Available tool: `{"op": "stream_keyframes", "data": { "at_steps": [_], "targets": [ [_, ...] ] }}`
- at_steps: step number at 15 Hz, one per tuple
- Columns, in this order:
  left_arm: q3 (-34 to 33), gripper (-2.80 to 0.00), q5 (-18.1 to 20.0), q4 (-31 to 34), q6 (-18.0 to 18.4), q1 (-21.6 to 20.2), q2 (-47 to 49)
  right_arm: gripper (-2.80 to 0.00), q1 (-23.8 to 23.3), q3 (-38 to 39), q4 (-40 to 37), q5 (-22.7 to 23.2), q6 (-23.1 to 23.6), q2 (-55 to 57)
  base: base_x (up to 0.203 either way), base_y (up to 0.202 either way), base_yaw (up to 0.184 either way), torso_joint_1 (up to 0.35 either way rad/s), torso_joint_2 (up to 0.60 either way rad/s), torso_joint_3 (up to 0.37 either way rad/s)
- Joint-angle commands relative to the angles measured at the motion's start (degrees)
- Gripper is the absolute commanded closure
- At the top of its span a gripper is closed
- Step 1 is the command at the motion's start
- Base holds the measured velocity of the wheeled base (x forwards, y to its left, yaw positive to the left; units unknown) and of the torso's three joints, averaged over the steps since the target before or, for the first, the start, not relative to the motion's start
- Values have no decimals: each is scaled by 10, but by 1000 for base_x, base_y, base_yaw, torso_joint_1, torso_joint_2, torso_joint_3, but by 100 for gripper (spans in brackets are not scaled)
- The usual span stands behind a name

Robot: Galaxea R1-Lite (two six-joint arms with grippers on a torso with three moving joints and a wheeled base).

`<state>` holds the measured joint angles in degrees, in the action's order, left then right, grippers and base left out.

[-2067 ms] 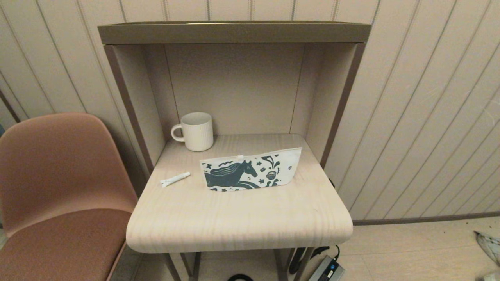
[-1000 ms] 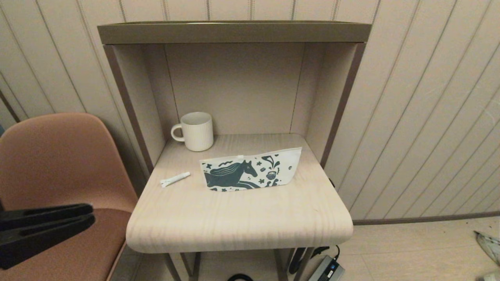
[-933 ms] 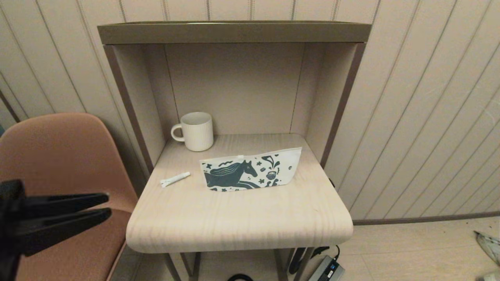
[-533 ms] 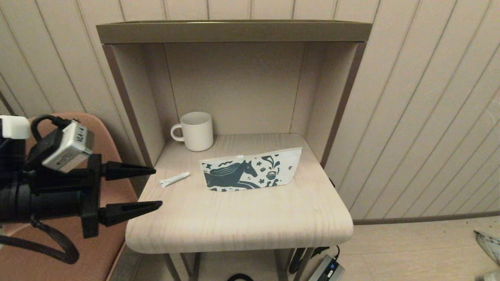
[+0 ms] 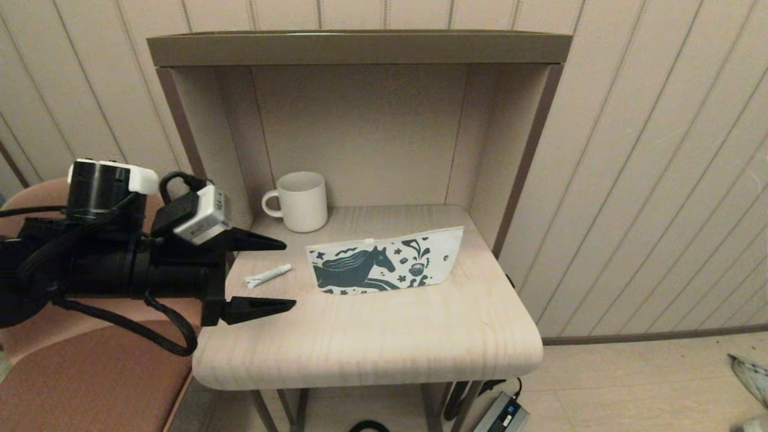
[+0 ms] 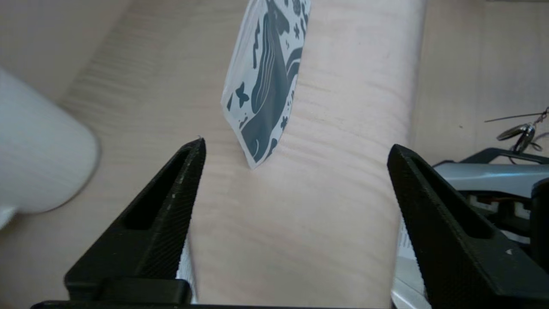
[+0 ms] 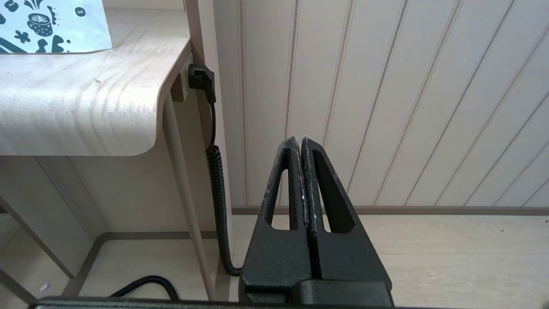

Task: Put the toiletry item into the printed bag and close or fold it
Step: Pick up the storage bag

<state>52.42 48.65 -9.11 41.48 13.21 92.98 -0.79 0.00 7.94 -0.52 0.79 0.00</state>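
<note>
The toiletry item (image 5: 268,276), a slim white tube, lies on the light wooden table (image 5: 372,342) near its left edge. Just right of it the printed bag (image 5: 384,261) stands upright, its horse print facing the front and its zip edge along the top. My left gripper (image 5: 288,274) has come in from the left and is open wide. In the head view its two fingertips sit either side of the tube. In the left wrist view the left gripper (image 6: 297,143) points at the bag's corner (image 6: 257,146), and nothing is between its fingers. My right gripper (image 7: 301,139) is shut and empty, low beside the table's right side.
A white ribbed mug (image 5: 303,202) stands at the back left inside the shelf niche, whose side walls (image 5: 204,150) close in the rear. A pink chair (image 5: 90,372) sits under my left arm. A coiled cable (image 7: 216,180) hangs by the table leg, and a power adapter (image 5: 501,414) lies on the floor.
My left arm rose from the lower left over the chair and reached to the table's left edge, its fingers spreading from nearly shut to wide. The tube and the bag have not moved.
</note>
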Motion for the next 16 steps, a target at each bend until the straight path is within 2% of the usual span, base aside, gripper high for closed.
{"op": "stream_keyframes", "data": {
  "at_steps": [1,3,6,9,11,16],
  "targets": [
    [27,-280,3,4,2,5,49,0,0,0,1,0,1,1,0,0,0,0,0,0],
    [74,-280,3,38,1,6,74,0,0,0,1,0,0,1,0,0,0,0,0,0],
    [174,-280,3,135,0,6,110,0,0,0,1,0,1,1,0,0,0,0,0,0],
    [240,-280,3,178,-4,7,161,0,0,0,1,0,1,1,0,0,0,0,0,0],
    [255,-280,3,208,-4,17,166,0,0,0,1,0,1,1,0,0,0,0,0,0],
    [272,-280,-9,225,-5,47,178,0,0,0,1,0,1,1,0,0,0,0,0,0]
  ]
}}
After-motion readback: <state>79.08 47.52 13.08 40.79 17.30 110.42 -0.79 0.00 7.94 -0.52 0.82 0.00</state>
